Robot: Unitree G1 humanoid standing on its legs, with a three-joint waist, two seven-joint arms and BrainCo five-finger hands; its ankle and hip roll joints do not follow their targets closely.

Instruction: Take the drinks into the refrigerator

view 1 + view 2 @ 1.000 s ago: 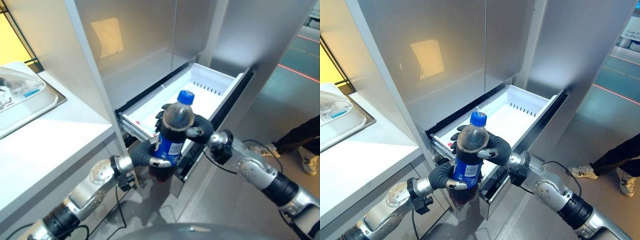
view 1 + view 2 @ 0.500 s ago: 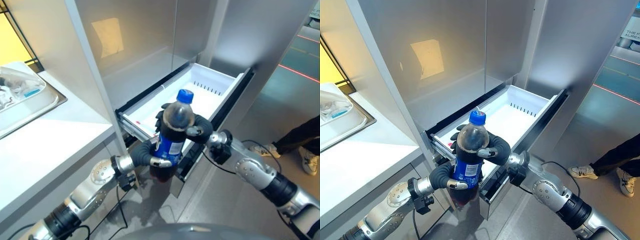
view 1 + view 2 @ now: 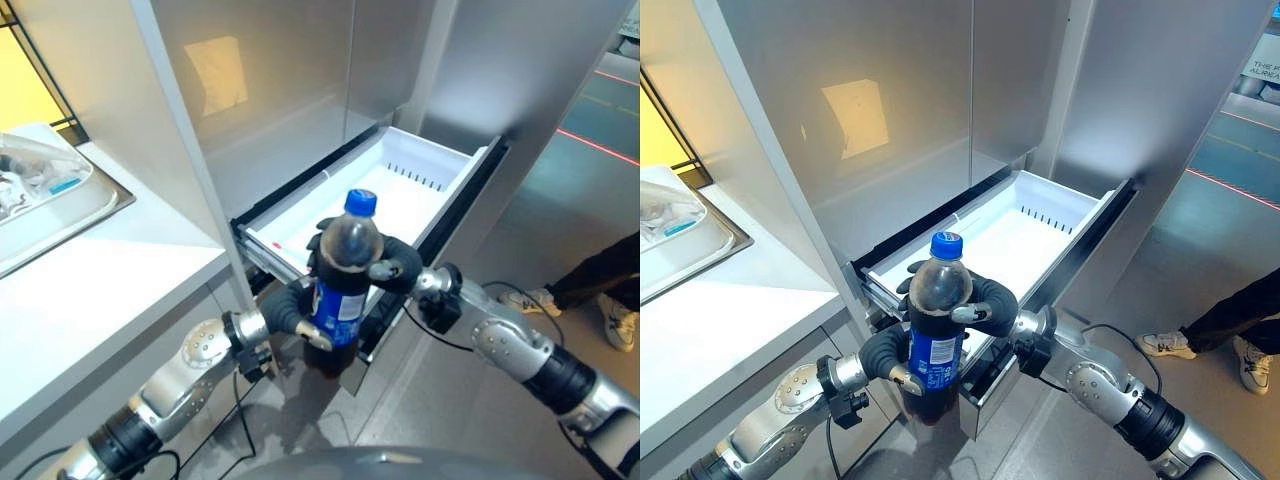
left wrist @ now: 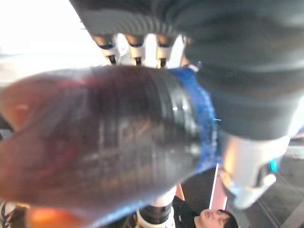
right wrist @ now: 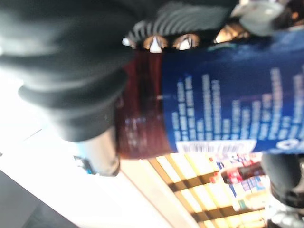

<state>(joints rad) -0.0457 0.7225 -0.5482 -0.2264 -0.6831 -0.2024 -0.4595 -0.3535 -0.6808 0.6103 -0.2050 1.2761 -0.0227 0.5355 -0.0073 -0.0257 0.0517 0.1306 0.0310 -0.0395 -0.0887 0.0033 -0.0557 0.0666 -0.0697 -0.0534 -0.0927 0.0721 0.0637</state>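
The left hand (image 3: 288, 308) was opening to let go while the right hand (image 3: 392, 268) was clamped around the upright cola bottle (image 3: 338, 290), steadying it at the front edge of the open refrigerator drawer (image 3: 400, 190) for loading.

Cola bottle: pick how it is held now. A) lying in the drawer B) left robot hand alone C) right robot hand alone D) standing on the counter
C: the cola bottle is upright in front of the open drawer, with the left robot hand opening to let go and the right robot hand curled round it.
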